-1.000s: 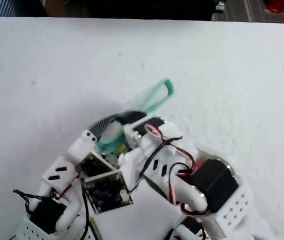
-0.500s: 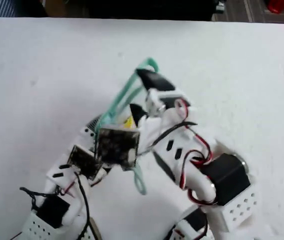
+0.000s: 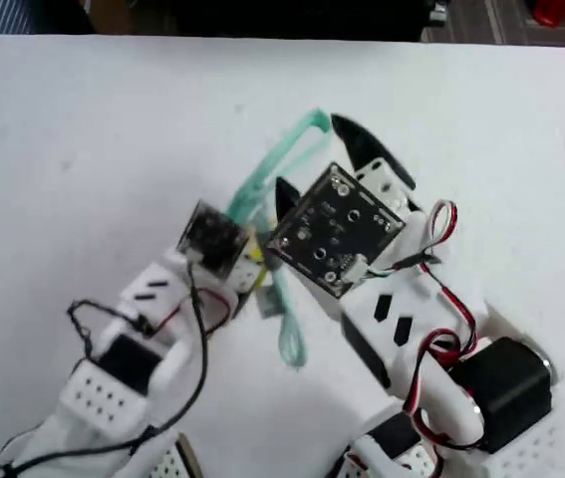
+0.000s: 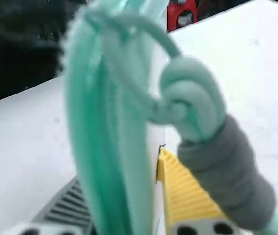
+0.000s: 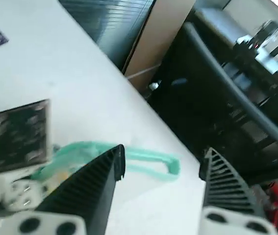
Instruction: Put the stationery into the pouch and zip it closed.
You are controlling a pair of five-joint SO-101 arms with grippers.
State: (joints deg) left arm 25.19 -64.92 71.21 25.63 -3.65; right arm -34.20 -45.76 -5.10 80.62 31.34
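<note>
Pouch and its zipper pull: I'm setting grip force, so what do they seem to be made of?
The pouch looks like thin, flexible mint-green plastic, slightly translucent with a satin sheen; its edges bunch into soft layered folds. The zipper pull looks like a knotted, matte, rubbery mint cord, ending in a grey sleeve, perhaps rubber or shrink tubing; I cannot tell which.

Bright, even light washes the white bench (image 3: 83, 119) nearly to glare, shadows faint and soft, the room (image 3: 262, 15) beyond its far edge dark.
</note>
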